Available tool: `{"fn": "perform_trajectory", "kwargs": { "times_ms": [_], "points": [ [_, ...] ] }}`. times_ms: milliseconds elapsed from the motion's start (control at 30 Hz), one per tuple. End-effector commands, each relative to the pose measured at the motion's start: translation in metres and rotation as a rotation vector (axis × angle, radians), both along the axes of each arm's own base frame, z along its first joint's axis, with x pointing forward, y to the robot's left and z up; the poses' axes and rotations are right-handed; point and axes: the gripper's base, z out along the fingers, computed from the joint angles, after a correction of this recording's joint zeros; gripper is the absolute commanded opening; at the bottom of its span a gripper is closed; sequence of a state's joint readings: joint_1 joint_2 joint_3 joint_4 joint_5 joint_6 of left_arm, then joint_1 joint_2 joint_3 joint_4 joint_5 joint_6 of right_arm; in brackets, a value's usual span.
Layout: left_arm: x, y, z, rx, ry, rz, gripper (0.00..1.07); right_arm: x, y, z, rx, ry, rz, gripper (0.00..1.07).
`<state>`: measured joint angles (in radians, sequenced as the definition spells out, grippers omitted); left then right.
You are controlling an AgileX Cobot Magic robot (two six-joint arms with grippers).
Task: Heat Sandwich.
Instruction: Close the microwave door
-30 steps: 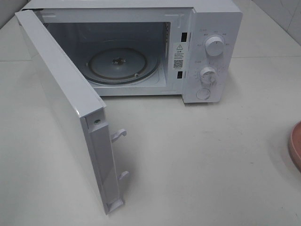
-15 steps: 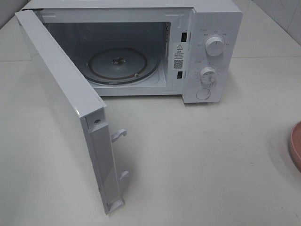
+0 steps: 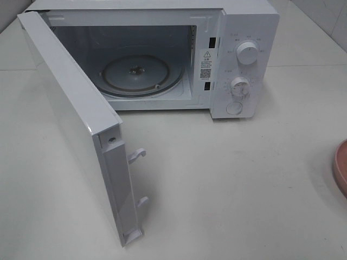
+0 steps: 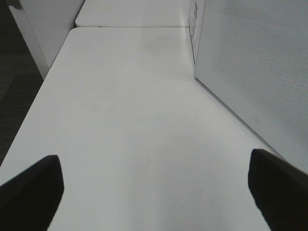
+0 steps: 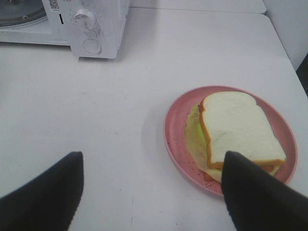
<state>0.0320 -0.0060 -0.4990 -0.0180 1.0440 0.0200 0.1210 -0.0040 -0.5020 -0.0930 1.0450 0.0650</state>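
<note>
One sandwich (image 5: 239,127) on pink plate (image 5: 175,137), microwave (image 3: 238,59) open, turntable (image 3: 142,74) bare, both jaws wide, holding nothing.

My left gripper (image 4: 154,192) shows two matte black fingers (image 4: 31,192) with blunt, rounded tips, no markings visible. My right gripper (image 5: 151,192) looks the same: broad, dull black fingers (image 5: 43,192), plain surfaces, no cables or screws seen.
</note>
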Motion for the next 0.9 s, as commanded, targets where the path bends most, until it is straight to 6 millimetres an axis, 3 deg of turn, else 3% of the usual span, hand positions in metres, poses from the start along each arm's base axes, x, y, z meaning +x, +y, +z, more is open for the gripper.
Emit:
{"fn": "perform_trajectory", "kwargs": {
  "times_ms": [33,900],
  "points": [
    [-0.0029,0.0001,-0.0005,0.003,-0.029,0.007,0.98,-0.0042,-0.0002,0.0008,-0.003,-0.034,0.001,0.76],
    [-0.0029,0.0001,-0.0005,0.003,-0.029,0.007,0.98,-0.0042,-0.0002,0.0008,-0.003,-0.034,0.002,0.76]
  ]
}}
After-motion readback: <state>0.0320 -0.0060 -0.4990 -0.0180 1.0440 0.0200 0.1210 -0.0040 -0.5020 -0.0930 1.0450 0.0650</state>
